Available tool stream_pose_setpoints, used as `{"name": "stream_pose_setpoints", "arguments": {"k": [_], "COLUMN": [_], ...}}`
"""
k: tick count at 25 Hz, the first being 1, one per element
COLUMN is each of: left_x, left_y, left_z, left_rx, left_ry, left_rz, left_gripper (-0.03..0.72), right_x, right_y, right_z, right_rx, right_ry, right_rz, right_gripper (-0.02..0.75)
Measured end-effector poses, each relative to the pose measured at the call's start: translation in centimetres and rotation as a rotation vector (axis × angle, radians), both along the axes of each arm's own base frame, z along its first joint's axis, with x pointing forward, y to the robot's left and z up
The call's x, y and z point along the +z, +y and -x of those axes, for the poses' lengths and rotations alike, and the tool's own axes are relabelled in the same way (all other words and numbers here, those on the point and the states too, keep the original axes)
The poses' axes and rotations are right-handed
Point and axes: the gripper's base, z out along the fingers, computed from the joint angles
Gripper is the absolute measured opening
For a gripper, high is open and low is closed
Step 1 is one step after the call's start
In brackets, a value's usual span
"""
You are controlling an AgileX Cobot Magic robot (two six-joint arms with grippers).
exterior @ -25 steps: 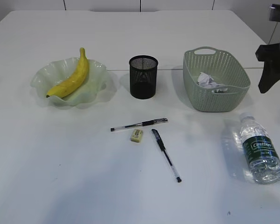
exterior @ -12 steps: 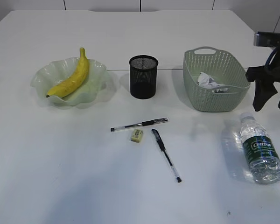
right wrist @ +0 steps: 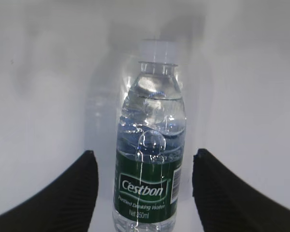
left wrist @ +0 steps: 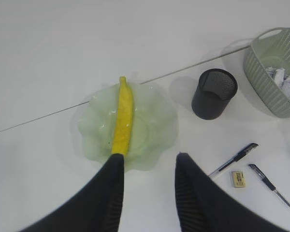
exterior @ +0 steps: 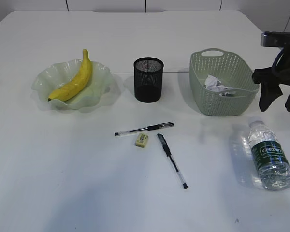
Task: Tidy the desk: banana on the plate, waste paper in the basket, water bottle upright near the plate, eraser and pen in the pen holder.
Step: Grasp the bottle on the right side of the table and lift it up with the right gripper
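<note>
On the desk (exterior: 87, 193): 1 banana (exterior: 73, 79); 1 plate (exterior: 48, 77), pale green with a ruffled rim; 1 pen holder (exterior: 148, 80), black mesh; 1 basket (exterior: 223, 104), sage green; 1 waste paper (exterior: 216, 84) ball; 1 water bottle (exterior: 269, 154); 1 eraser (exterior: 141, 140); 2 pens, the upper pen (exterior: 144, 129) and the lower pen (exterior: 172, 160). Total: 9 items.

The desk (exterior: 77, 188) looks matt white and smooth, the plate (exterior: 46, 77) glossy translucent plastic or glass, the pen holder (exterior: 148, 80) black metal mesh, the basket (exterior: 222, 99) matt perforated plastic holding crumpled waste paper (exterior: 215, 83), the water bottle (right wrist: 150, 159) clear glossy plastic, and the 2 right-gripper fingers (right wrist: 63, 198) ribbed black.
</note>
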Motion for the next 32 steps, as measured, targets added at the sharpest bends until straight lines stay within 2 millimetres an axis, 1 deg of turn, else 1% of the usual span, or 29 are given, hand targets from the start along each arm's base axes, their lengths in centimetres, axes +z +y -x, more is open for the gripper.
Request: {"name": "stream_pose_setpoints", "arguments": {"k": [8,10,13,15,17,22,32], "left_x": [0.0,0.0,0.0,0.0,0.0,0.0,0.0], "left_y": [0.0,0.0,0.0,0.0,0.0,0.0,0.0], "left_z": [0.0,0.0,0.0,0.0,0.0,0.0,0.0], "left_rx": [-0.001,-0.003,-0.005,-0.007,-0.007,-0.007,-0.007], "left_ry": [-0.001,-0.001,-0.002,-0.002,-0.002,-0.002,-0.002], "left_rz": [-0.002,-0.003,-0.006,-0.008,-0.008,-0.008,-0.008], "left_gripper": [0.244,0.244,0.244,0.244,0.244,0.244,0.244], "right_x": [0.0,0.0,0.0,-0.1,-0.6,-3.1,-4.9], "right_y": [-0.1,-0.1,-0.2,-0.2,-0.3,-0.3,-0.2], "right_z": [-0.3,-0.3,-0.3,-0.4,-0.5,-0.9,-1.2], "right_rx": [0.002,0.003,-0.006,-0.009,-0.011,-0.03,-0.038], "right_ry": [-0.036,-0.036,-0.036,-0.031,-0.014,0.081,0.132], "right_rz": [0.009,0.009,0.017,0.026,0.031,0.029,0.019], "right_gripper": [0.473,0.515,0.604,0.626,0.633,0.635,0.632]}}
